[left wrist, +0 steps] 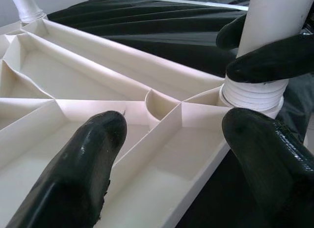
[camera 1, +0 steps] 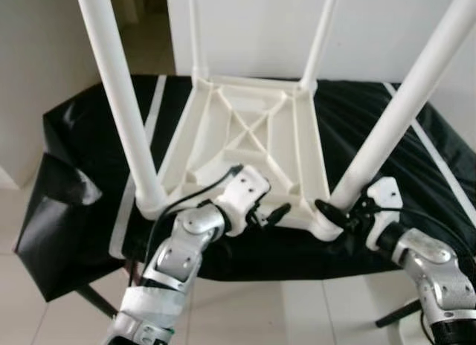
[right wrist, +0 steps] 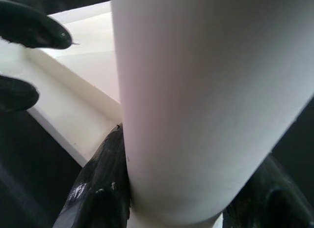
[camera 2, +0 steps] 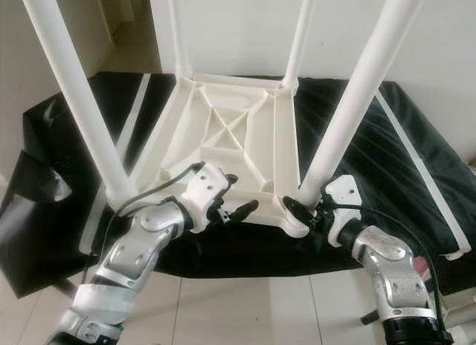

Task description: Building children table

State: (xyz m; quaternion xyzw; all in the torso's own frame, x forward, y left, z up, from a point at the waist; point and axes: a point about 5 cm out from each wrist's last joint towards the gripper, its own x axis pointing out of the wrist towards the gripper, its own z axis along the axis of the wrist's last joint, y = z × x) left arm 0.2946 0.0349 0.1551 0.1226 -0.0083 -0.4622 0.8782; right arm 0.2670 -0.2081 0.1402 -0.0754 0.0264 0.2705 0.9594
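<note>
My right end effector (camera 1: 332,210) pinches the near-right white plastic tube leg (camera 1: 398,105) of the upturned children's table (camera 1: 249,140) on black cloth (camera 1: 82,148); left end effector (camera 1: 271,215) spread. Light, stiff, slippery: grip low by the socket.

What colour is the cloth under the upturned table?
Black, with white stripes, on the cloth; clearest in the left eye view.

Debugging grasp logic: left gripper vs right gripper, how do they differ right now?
The left gripper is open, fingers hovering over the upturned tabletop's ribbed underside, holding nothing. The right gripper is shut on the near right leg just above its socket. Both are at the tabletop's near edge.
</note>
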